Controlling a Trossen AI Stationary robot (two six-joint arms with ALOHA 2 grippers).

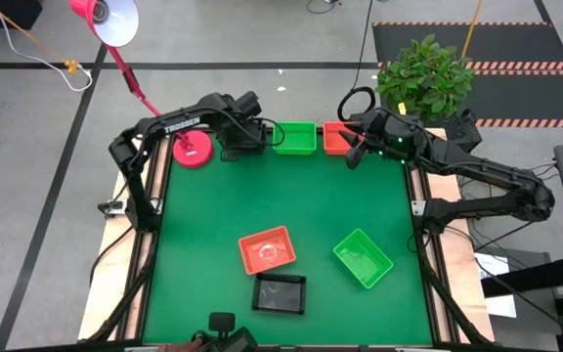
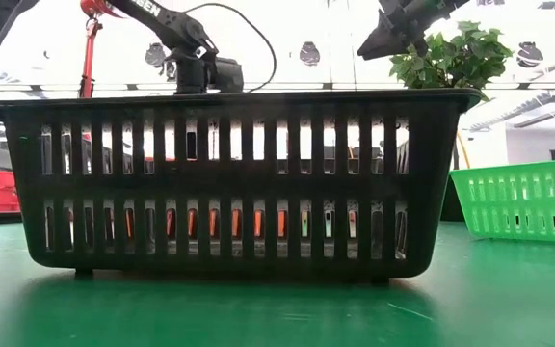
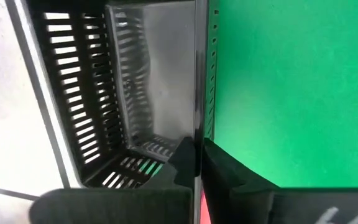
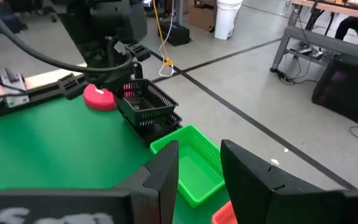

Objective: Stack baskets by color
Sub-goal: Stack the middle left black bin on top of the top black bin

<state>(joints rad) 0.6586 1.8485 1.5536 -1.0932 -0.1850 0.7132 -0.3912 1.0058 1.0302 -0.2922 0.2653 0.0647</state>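
Note:
My left gripper [image 1: 245, 140] is at the table's far edge, shut on a black basket [image 4: 143, 98]. That basket hangs tilted over a second black basket [image 4: 157, 122]; I cannot tell whether the two touch. A green basket [image 1: 294, 138] and an orange-red basket [image 1: 334, 137] stand next to them along the far edge. My right gripper [image 1: 353, 152] hovers open over the orange-red basket with nothing between its fingers. Near the front edge rest another orange-red basket [image 1: 267, 251], a green basket [image 1: 363, 258] and a black basket [image 1: 280, 292], each on its bottom. My left gripper pinches one side wall of the black basket at its rim [image 3: 197, 127], one finger [image 3: 182, 157] inside the basket and one [image 3: 224, 169] outside. The fingers come from above, pointing steeply down. The basket hangs tilted below them.
A round pink lamp base [image 1: 194, 150] stands just left of the black baskets, its red stem slanting off the table. A potted plant [image 1: 425, 76] stands at the far right corner. The middle of the green table [image 1: 291, 196] is bare.

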